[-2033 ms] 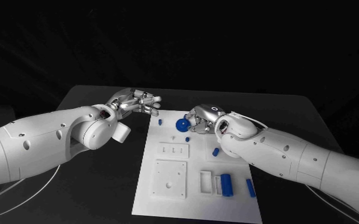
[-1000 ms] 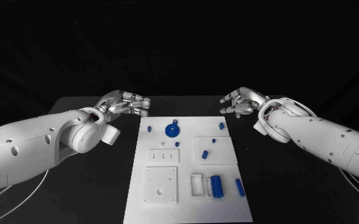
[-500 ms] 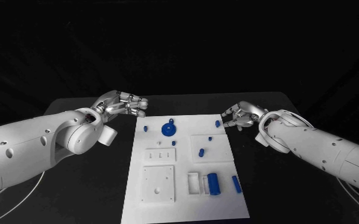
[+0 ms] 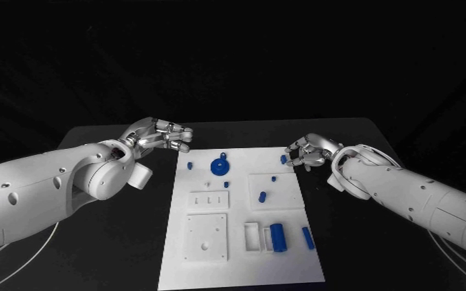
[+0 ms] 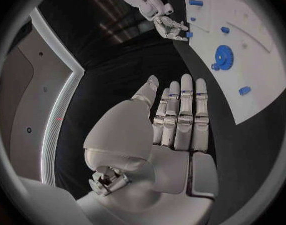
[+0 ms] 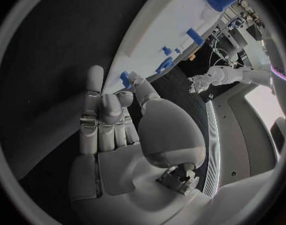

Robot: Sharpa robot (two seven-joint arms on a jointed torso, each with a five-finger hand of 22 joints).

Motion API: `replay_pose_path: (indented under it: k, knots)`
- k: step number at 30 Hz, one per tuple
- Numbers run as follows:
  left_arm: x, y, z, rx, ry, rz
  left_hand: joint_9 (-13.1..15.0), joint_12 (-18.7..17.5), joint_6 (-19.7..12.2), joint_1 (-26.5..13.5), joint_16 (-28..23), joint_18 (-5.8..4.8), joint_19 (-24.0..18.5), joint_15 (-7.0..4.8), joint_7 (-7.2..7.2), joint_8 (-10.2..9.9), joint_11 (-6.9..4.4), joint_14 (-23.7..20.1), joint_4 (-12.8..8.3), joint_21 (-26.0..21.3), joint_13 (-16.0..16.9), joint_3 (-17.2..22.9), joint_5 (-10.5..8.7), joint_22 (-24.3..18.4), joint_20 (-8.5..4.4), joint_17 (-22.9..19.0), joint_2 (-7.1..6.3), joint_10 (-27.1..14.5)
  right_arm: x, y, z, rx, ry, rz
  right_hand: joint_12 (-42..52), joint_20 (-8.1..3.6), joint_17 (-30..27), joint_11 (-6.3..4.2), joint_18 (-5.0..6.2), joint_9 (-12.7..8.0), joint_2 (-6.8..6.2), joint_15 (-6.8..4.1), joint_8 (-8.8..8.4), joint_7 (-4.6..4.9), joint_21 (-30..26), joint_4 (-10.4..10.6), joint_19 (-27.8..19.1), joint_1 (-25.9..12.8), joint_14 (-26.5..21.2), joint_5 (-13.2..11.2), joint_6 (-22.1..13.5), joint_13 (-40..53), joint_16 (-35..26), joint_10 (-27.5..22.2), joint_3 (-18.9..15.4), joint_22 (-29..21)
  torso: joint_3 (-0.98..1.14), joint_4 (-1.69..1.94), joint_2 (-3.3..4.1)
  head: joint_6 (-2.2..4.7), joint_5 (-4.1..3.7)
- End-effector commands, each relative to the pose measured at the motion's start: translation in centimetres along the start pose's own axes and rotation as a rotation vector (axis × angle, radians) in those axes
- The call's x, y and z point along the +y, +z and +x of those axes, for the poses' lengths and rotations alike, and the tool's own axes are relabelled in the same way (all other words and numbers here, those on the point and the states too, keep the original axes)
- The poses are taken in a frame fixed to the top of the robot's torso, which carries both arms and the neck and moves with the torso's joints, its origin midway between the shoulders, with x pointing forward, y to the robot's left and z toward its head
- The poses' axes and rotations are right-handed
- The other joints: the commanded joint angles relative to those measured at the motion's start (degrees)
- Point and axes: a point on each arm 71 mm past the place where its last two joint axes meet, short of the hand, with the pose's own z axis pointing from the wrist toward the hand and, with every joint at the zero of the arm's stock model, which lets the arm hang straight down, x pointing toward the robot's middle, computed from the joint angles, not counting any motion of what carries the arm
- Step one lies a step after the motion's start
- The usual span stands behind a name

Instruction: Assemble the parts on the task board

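With fingers curled in and nothing held, the right hand (image 4: pixel 309 151) is shown beside a small blue part (image 4: pixel 283 159) at the board's (image 4: pixel 243 264) far right edge, where a clumsy pinch could knock it off.

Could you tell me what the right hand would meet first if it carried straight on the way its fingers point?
Probably the small blue part at the task board's far right edge: the right hand's fingertips sit right beside it, though height above it is unclear.
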Motion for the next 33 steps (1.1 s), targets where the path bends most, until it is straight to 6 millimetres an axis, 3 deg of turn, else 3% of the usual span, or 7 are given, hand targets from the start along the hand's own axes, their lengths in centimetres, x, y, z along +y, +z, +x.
replay_pose_path:
  k: [1,9,18,26,33]
  knots:
    - [-0.11,0.01,0.35,0.026,-0.002,0.01,-0.1,-0.4,-0.1,-0.2,-0.1,0.45,-0.3,0.29,0.15,-0.3,0.18,-0.3,-0.1,0.3,-0.1,0.0,-0.22,0.0,0.14,0.0,-0.28,-0.4,-0.19,0.13,0.26,0.008,-0.003,0.006,-0.3,0.37,-0.1,0.23,0.4,-0.1,0.34,0.02,-0.2,0.12,-0.2,-0.5,0.8,0.2,-0.3,0.0,-0.7,-0.1,-0.3,-0.4,0.5,0.2,0.01,-0.03,0.06,-0.13,0.08]
    - [-0.12,-0.06,0.44,0.03,-0.003,0.009,-0.1,-0.4,-0.2,-0.1,-0.1,0.47,-0.4,0.28,0.16,-0.3,0.2,-0.3,-0.1,0.4,-0.1,0.1,-0.22,0.0,0.15,0.1,-0.28,-0.5,-0.48,0.25,0.37,0.003,-0.005,0.018,-0.1,0.33,0.0,0.18,0.42,-0.1,0.25,-0.02,-0.19,0.09,-0.2,-0.6,0.9,0.1,-0.2,-0.6,-0.9,0.0,-0.2,-0.4,1.8,0.5,0.08,0.07,0.14,-0.46,-0.04]
    - [-0.13,-0.12,0.47,0.031,-0.003,0.007,0.0,-0.4,-0.2,0.2,-0.1,0.49,-0.4,0.27,0.17,-0.3,0.19,-0.3,-0.2,0.4,-0.1,0.2,-0.22,0.0,0.14,0.2,-0.23,-0.5,-0.22,0.51,0.72,0.014,0.001,0.016,0.2,0.27,0.2,0.11,0.4,0.0,0.31,-0.09,-0.13,-0.01,-0.2,-0.5,0.9,-0.2,-0.1,-0.8,0.5,0.2,-0.1,-0.2,3.0,0.7,0.16,-0.02,0.15,-0.91,0.48]
    - [-0.13,-0.15,0.48,0.032,-0.002,0.006,0.0,-0.4,-0.2,0.5,-0.1,0.5,-0.4,0.26,0.19,-0.3,0.18,-0.3,-0.3,0.5,-0.1,0.3,-0.22,0.0,0.13,0.2,-0.25,-0.5,0.26,0.77,1.1,0.027,0.007,0.004,0.3,0.2,0.3,0.0,0.33,0.1,0.42,-0.18,-0.06,-0.33,-0.3,-0.5,0.9,-0.9,-0.1,-0.8,3.4,0.4,0.0,-0.1,4.1,1.0,0.06,-0.01,0.08,-1.21,0.45]
    - [-0.11,-0.11,0.46,0.032,-0.001,0.005,0.0,-0.4,-0.2,0.7,-0.1,0.5,-0.5,0.24,0.2,-0.3,0.17,-0.4,-0.5,0.7,-0.1,0.7,-0.18,0.0,0.1,0.3,-0.1,-0.5,0.43,0.87,1.25,0.032,0.009,0.001,0.4,0.18,0.4,-0.02,0.26,0.1,0.66,-0.22,-0.04,-0.46,-0.4,-0.3,0.9,-1.4,-0.1,-1.5,3.8,0.4,0.1,-0.1,4.0,1.0,0.09,-0.01,0.03,-1.2,0.4]
